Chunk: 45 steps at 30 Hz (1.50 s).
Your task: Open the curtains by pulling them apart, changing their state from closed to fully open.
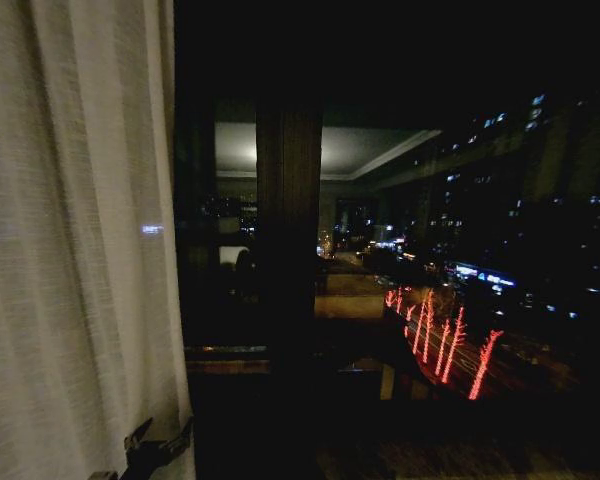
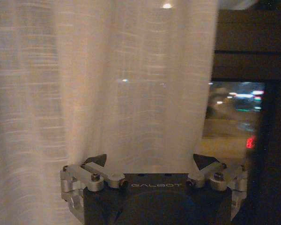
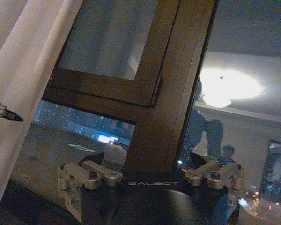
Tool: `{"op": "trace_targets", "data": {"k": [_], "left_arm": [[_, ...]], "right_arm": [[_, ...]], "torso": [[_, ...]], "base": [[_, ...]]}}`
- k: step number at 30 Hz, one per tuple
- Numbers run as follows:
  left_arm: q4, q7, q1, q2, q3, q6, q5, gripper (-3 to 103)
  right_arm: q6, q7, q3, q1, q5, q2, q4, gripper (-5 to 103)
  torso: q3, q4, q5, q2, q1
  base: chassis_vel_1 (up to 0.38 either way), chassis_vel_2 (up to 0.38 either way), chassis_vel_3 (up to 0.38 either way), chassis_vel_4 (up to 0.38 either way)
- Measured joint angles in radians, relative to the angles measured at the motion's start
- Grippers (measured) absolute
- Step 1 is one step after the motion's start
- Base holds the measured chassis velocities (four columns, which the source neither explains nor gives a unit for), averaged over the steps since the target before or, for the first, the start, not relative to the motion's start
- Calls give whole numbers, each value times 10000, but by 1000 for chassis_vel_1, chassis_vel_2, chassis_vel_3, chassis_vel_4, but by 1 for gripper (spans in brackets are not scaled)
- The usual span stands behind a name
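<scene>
One sheer cream-white curtain [image 1: 70, 250] hangs gathered at the left of the dark window, its inner edge near the glass's left side. My left gripper [image 1: 158, 440] sits low against that edge. In the left wrist view it [image 2: 150, 161] stands open, and the pleated fabric [image 2: 107, 84] hangs just beyond and between its spread fingertips. My right gripper [image 3: 147, 159] is open with nothing in it, facing the brown window frame [image 3: 168, 84]. The same curtain [image 3: 18, 70] shows off to one side there, with a tip of the left gripper [image 3: 2, 112] against it.
A dark wooden window post [image 1: 288, 220] stands in the middle of the glass, with a sill [image 1: 230, 355] below. Night city lights and red-lit trees [image 1: 440, 340] show outside. A ceiling lamp [image 3: 225, 86] reflects in the pane.
</scene>
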Motion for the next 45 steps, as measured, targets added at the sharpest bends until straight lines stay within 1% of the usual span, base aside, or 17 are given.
{"op": "trace_targets", "data": {"k": [2,4,8,11,16,18,20,21,23,24,26,27,29,30,32,38,45], "left_arm": [[17,-1068,-32,-91,113,45,-1,100],[33,-1360,-40,-115,132,57,-3,100],[71,-3094,-74,-285,276,13,-20,100],[66,-3657,-84,-335,308,-78,-143,100],[322,-3976,-231,-256,94,-199,-356,100],[507,-3463,-296,-34,-109,-102,-518,100],[708,-2425,-368,160,-288,-63,-521,100],[708,-2425,-368,160,-288,-63,-521,100],[889,-540,-418,379,-409,-161,-436,100],[889,-540,-418,379,-409,-161,-436,100],[965,913,-436,437,-384,-192,-300,100],[965,913,-436,437,-384,-192,-300,100],[1027,1983,-450,437,-281,-187,-77,100],[1027,1983,-450,437,-281,-187,-77,100],[1051,2736,-423,422,-211,-29,52,100],[1538,2905,-784,604,-118,5,126,100],[2239,4550,-1482,1295,22,17,124,100]], "right_arm": [[0,-11,25,6,19,0,-54,100],[3,-12,38,9,26,0,-72,100],[25,-24,-5,87,38,0,-186,100],[25,-72,-119,144,21,0,-226,100],[39,-127,-201,157,-2,-1,-261,100],[69,-138,-207,143,-7,0,-261,100],[92,-139,-209,145,-19,0,-257,100],[92,-139,-209,145,-19,0,-257,100],[159,-140,-183,143,-28,0,-213,100],[159,-140,-183,143,-28,0,-213,100],[269,-128,-83,89,-25,0,-177,100],[269,-128,-83,89,-25,0,-177,100],[412,-100,106,45,-9,0,-189,100],[412,-100,106,45,-9,0,-189,100],[564,-76,269,21,1,0,-242,100],[767,-64,312,-47,8,0,-333,100],[896,-55,208,-73,-301,0,-466,100]], "torso": [[0,1,1,0,-1],[0,1,1,0,0],[0,3,0,0,-1],[0,4,1,0,-1],[0,3,0,0,-1],[0,3,-1,0,0],[0,3,0,0,0],[0,3,0,0,0],[0,2,0,0,0],[0,2,0,0,0],[0,2,0,0,0],[0,2,0,0,0],[0,2,0,0,0],[0,2,0,0,0],[0,3,0,0,-1],[0,1,0,0,-1],[0,1,2,0,-1]], "base": [[0,0,0,0],[0,0,0,0],[0,0,0,0],[0,0,0,0],[0,0,0,0],[0,0,0,0],[0,0,0,0],[0,0,0,0],[0,0,0,0],[0,0,0,0],[0,0,0,0],[0,0,0,0],[0,0,0,0],[0,0,0,0],[0,0,0,0],[0,0,0,0],[0,0,0,0]]}}
